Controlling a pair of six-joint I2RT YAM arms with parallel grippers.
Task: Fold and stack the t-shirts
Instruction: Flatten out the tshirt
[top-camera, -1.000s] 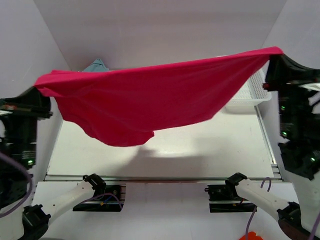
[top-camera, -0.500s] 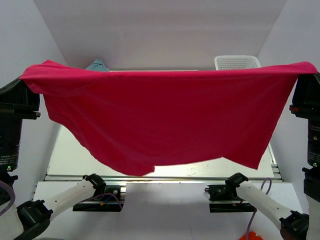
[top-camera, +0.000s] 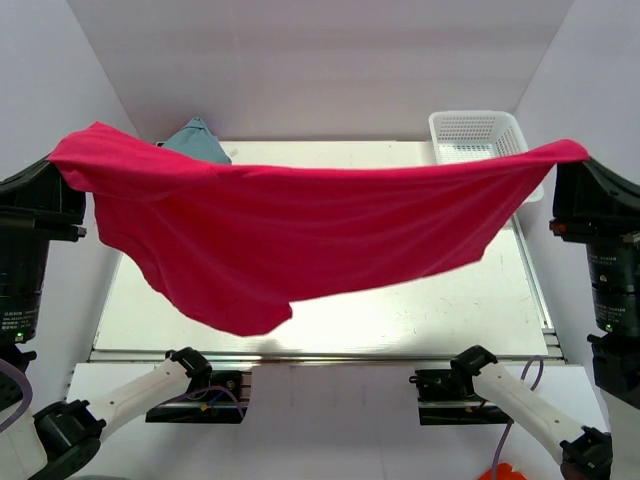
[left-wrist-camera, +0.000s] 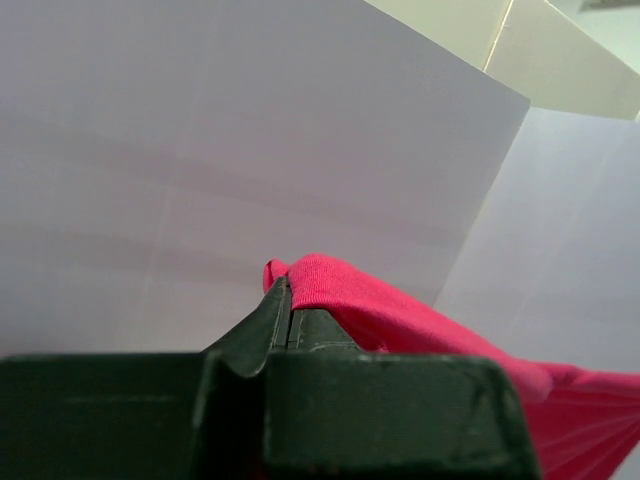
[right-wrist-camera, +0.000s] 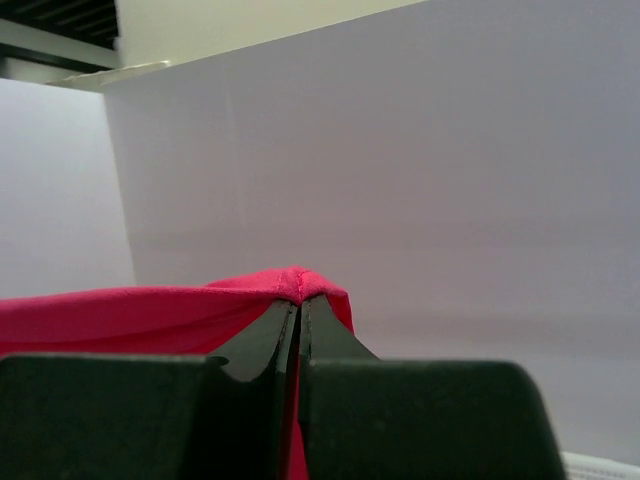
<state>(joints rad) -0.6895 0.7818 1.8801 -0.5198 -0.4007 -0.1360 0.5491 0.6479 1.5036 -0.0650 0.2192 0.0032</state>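
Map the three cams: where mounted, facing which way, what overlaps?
Top: above and behind the bases, facing down over the table; both arms show, left hand and right hand holding the pink shirt spread in the air; basket and grey shirt at the far end.
Left wrist: on the left arm, facing past its shut hand to a white wall; shirt corner pinched.
Right wrist: same on the right arm, other corner.
Shared: all three see the pink shirt.
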